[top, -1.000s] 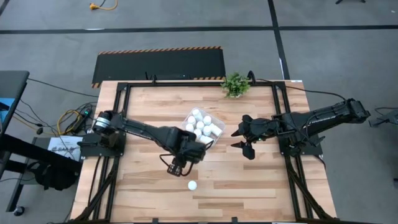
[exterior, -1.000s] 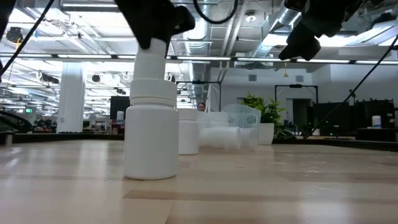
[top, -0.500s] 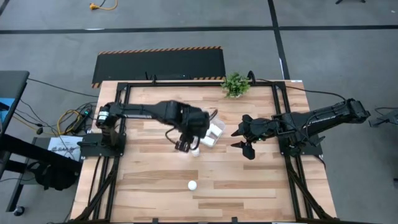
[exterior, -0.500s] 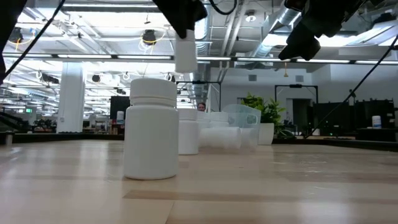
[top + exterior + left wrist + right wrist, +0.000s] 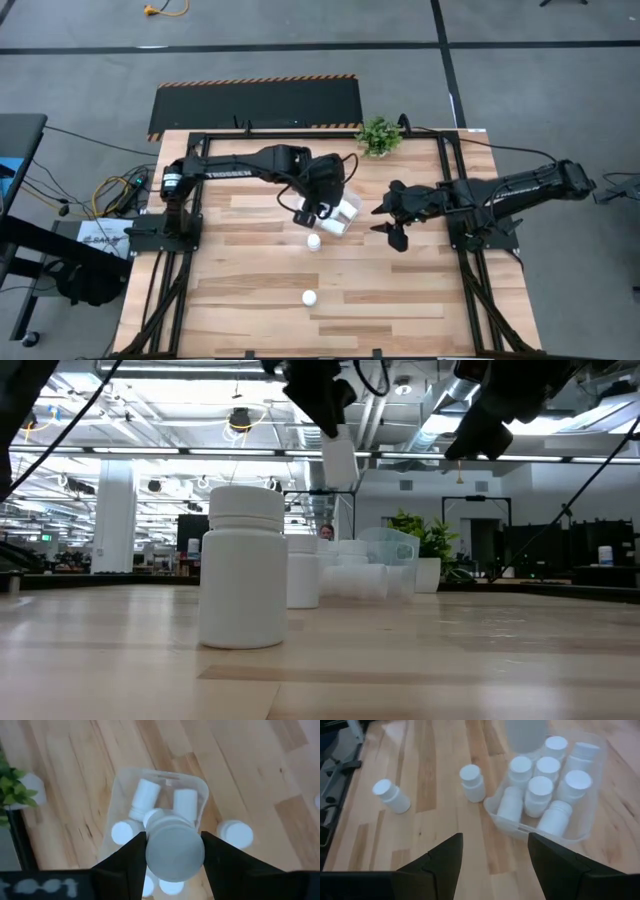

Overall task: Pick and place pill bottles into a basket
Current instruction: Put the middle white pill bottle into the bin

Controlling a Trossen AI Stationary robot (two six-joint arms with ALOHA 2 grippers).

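My left gripper [image 5: 316, 208] hangs over the clear basket [image 5: 346, 213], shut on a white pill bottle [image 5: 175, 851] that shows high in the low view [image 5: 340, 458]. The basket [image 5: 507, 822] stands on the table and holds several bottles, some upright and some lying down. Two more bottles stand on the wood: one just in front of the basket [image 5: 313, 242] and one nearer the front edge [image 5: 309, 297]. My right gripper [image 5: 495, 865] waits open to the right of the basket [image 5: 387, 226], with nothing between its fingers. My left gripper pinches the bottle's round side [image 5: 151, 854] between its two fingers, one on each side. The fingers come from above, slanting down. The bottle hangs below them, slightly tilted, clear of the basket and the table.
A small green potted plant [image 5: 378, 135] stands at the far edge behind the basket. Black frame rails [image 5: 195, 200] run along the table's left and right sides. Bare wood lies left of the basket and along the front edge.
My left gripper has carried its bottle from near the front-edge bottle toward the far edge and a little to the right, rising as it went. It now hangs over the basket. The bottle has stayed in its hold, clear of the table.
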